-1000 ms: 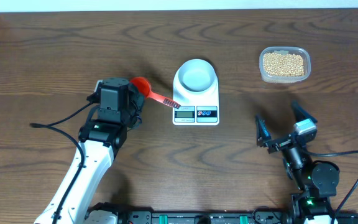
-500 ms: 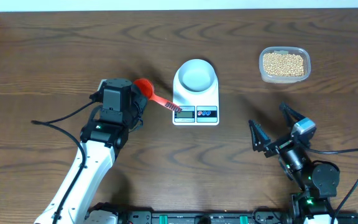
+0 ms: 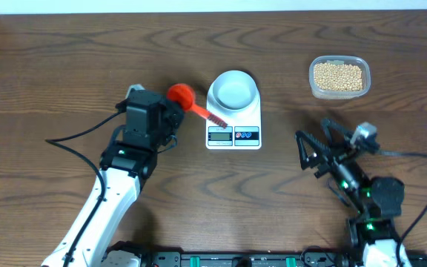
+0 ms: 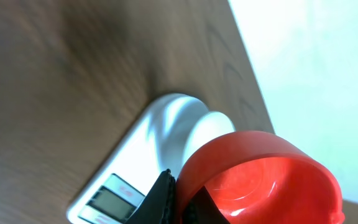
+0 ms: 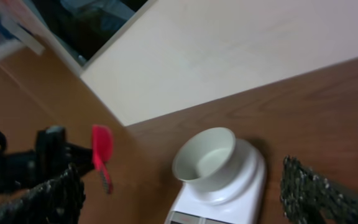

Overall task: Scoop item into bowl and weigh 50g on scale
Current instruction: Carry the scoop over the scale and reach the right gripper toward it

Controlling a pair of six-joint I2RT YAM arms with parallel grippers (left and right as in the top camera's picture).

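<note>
The left tool (image 3: 170, 113) is closed on a red scoop (image 3: 181, 94), which is seen empty, its handle reaching over the scale (image 3: 233, 119). An empty white bowl (image 3: 233, 90) is seated on the scale. The right tool (image 3: 316, 144) is held wide open, gripping nothing. The beans (image 3: 338, 76) are heaped in a clear tub (image 3: 311, 78) at the far right of the bench (image 3: 65, 59).

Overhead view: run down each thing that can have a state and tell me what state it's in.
bowl, empty, sitting on the scale.
scale, carrying the bowl.
tub, uncovered, holding the beans.
scoop, empty, held in the left gripper.
left gripper, jaws shut on the scoop.
right gripper, jaws open, holding nothing.
</note>
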